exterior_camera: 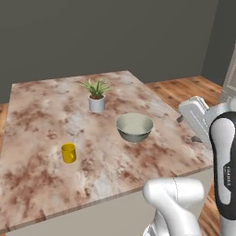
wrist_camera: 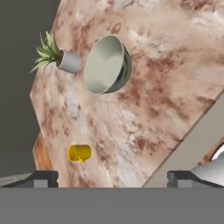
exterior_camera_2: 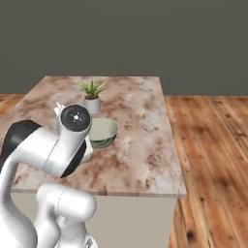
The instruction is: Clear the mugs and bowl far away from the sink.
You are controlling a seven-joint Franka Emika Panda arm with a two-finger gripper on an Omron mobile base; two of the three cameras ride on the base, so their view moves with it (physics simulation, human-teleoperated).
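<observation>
Potted plant (exterior_camera: 96, 96) on marble counter (exterior_camera: 41, 120)

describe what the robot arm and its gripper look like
The arm has glossy white, rounded shells with black joint sections and a round dark cap with a small pale centre at one joint. A black link carries small white lettering. The gripper ends in two small dark, blocky fingertips.

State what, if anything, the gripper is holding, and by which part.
Nothing is held. The gripper is open and empty, away from the bowl and the yellow mug, which both sit on the counter.
</observation>
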